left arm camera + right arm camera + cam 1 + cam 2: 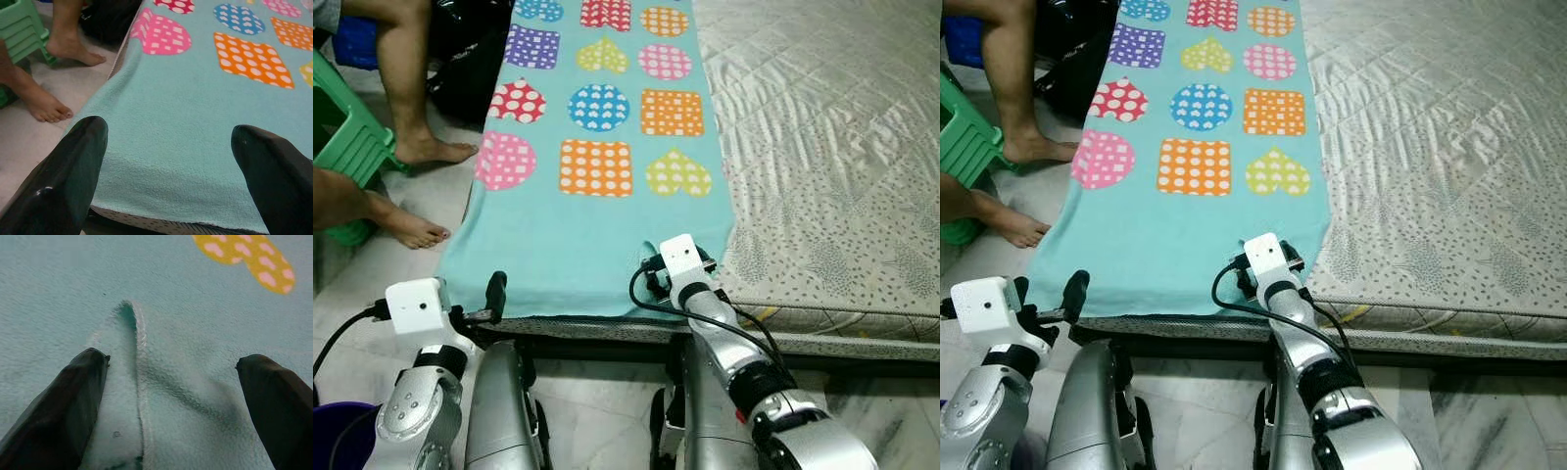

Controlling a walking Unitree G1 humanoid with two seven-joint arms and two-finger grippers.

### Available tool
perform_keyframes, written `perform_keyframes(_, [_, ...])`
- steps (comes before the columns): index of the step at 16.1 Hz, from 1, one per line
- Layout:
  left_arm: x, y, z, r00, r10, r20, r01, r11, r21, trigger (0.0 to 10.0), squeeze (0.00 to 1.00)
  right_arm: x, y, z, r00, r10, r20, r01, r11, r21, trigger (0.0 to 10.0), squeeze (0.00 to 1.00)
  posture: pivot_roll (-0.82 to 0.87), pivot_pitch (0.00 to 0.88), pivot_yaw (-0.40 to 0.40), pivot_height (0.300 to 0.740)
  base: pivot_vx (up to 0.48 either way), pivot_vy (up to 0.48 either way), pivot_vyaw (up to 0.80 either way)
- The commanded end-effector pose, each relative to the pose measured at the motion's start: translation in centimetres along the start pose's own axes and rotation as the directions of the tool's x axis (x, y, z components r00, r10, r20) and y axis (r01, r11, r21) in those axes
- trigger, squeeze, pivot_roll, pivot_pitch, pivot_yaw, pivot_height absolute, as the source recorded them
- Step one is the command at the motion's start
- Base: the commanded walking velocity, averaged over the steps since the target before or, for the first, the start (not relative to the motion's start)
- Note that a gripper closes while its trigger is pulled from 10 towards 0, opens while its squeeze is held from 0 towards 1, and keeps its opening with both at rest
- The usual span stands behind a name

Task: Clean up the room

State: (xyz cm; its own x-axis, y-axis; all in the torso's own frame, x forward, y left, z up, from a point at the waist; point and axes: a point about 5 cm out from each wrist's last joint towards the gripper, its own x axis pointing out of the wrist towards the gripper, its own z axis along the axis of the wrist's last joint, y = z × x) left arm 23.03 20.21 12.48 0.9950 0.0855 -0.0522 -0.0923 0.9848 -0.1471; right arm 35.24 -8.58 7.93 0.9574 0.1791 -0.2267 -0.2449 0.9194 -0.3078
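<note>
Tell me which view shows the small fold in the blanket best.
The right wrist view: the fold rises between the open right gripper. Both eye views hide it behind that gripper. The left wrist view shows flat blanket elsewhere.

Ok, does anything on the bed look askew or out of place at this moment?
Yes: the teal fleece blanket has a small raised fold in its near edge, between the right gripper's open fingers. The left gripper is open at the near left corner. Otherwise it lies flat on the mattress.

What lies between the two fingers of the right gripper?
In the right wrist view, a raised fold of the turquoise blanket lies between the open fingers of the right gripper, close to one finger.
</note>
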Motion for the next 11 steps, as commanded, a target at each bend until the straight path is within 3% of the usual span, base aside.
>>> perform_keyframes(1, [-0.3,0.0,-0.5,1.0,0.006,-0.027,-0.006,1.0,0.001,10.0,0.0,-0.1,0.2,-0.6,1.0,-0.007,-0.023,0.007,1.0,-0.011,10.0,0.0,0.07,0.281,-0.083,0.556,0.0,0.0,0.0])
perform_keyframes(3, [-0.2,0.1,-0.5,1.0,0.008,-0.024,-0.008,1.0,0.004,10.0,0.0,0.0,0.0,-0.6,0.999,-0.025,-0.027,0.024,0.999,-0.025,9.7,0.0,0.07,0.276,-0.083,0.556,0.0,0.0,0.0])
perform_keyframes(4, [-0.2,0.1,-0.5,1.0,0.01,-0.023,-0.01,1.0,0.004,10.0,0.0,0.1,-0.5,-0.7,0.999,-0.042,-0.033,0.041,0.999,-0.034,1.2,0.0,0.07,0.274,-0.084,0.556,0.0,0.0,0.0])
perform_keyframes(5, [-0.2,0.1,-0.4,1.0,0.01,-0.022,-0.01,1.0,0.004,10.0,0.0,0.1,-0.9,-0.8,0.998,-0.054,-0.036,0.053,0.998,-0.042,0.0,0.0,0.07,0.274,-0.084,0.556,0.0,0.0,0.0])
perform_keyframes(11, [0.2,-0.2,-0.4,1.0,0.004,-0.014,-0.004,1.0,0.0,10.0,0.0,-0.1,-1.7,-1.6,0.996,-0.076,-0.051,0.073,0.996,-0.058,0.0,0.0,0.07,0.259,-0.084,0.556,0.0,0.0,0.0])
